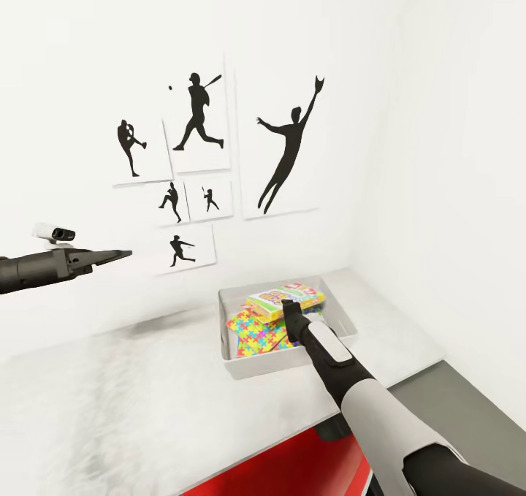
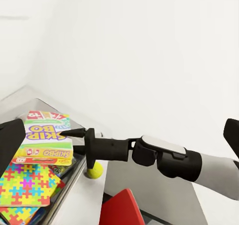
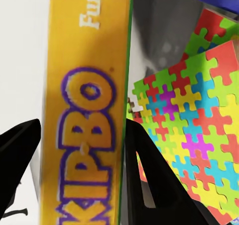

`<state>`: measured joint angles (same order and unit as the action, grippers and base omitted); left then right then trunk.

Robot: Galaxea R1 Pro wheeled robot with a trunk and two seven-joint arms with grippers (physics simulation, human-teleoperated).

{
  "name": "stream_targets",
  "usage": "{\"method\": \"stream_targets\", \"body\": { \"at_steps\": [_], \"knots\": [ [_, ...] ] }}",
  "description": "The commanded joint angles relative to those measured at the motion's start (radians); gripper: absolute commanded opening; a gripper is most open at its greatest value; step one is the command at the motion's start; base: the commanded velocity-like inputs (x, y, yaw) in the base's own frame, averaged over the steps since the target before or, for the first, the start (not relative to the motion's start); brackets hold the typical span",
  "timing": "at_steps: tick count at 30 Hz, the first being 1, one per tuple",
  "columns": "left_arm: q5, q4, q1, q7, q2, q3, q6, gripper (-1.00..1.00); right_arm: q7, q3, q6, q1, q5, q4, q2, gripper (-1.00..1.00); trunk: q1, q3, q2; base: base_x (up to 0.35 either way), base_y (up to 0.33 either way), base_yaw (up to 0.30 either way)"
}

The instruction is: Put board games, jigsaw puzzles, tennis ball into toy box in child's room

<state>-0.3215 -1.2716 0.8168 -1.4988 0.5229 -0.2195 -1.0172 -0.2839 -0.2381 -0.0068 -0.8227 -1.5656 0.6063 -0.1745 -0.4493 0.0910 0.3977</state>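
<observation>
Right up against the right wrist camera, two black fingers [image 3: 144, 185] stand spread on either side of the yellow edge of a board game [image 3: 84, 110] lettered "KIP-BO"; whether they press on it or have just let go cannot be told, though the gap looks wider than the box edge. From the head view the right gripper [image 1: 291, 313] sits low over the toy box [image 1: 232, 364], a shallow grey bin on the pale table [image 1: 109, 394] near the wall corner, and the game box [image 1: 281, 300] lies inside on top of a jigsaw puzzle [image 1: 252, 332], its long axis running roughly across the bin and along the fingers' reach. The left wrist view shows the same box [image 2: 45, 135] stacked on other flat boxes and a puzzle sheet [image 2: 27, 182], with a tennis ball [image 2: 95, 171] resting just beside and below the right gripper; whether it lies inside the bin's wall or on the table beside it I cannot settle. The left gripper [image 1: 120, 254] hangs well apart, raised in front of the baseball pictures [image 1: 197, 120] on the wall, its fingers spread wide open and empty. If the ball is outside, my judgement is that the right arm is much the nearer, with the ball just off its fingertips.
</observation>
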Motion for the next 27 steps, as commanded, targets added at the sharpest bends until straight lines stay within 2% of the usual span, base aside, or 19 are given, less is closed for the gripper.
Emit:
{"method": "stream_targets", "body": {
  "at_steps": [1,14,15,27],
  "knots": [
    [-0.001,0.000,0.001,-0.003,0.001,0.000,-0.011,1.00,-0.006,-0.001,-0.001,-0.001,-0.003,0.001,0.000,-1.00,-0.001,0.002,0.002,0.000,0.000,0.000],
    [0.001,0.000,0.001,-0.003,0.001,0.000,-0.011,1.00,-0.005,-0.001,-0.002,-0.001,-0.004,-0.001,0.000,-1.00,-0.001,0.002,0.002,0.000,0.000,0.000],
    [0.001,0.000,0.001,-0.003,0.001,0.000,-0.011,1.00,-0.005,-0.001,0.001,0.000,-0.004,-0.001,0.000,1.00,-0.001,0.002,0.002,0.000,0.000,0.000],
    [0.001,0.000,0.001,-0.003,0.001,0.000,-0.011,1.00,0.007,-0.003,0.004,0.001,0.001,-0.001,0.000,1.00,-0.001,0.002,0.002,0.000,0.000,0.000]
  ]
}}
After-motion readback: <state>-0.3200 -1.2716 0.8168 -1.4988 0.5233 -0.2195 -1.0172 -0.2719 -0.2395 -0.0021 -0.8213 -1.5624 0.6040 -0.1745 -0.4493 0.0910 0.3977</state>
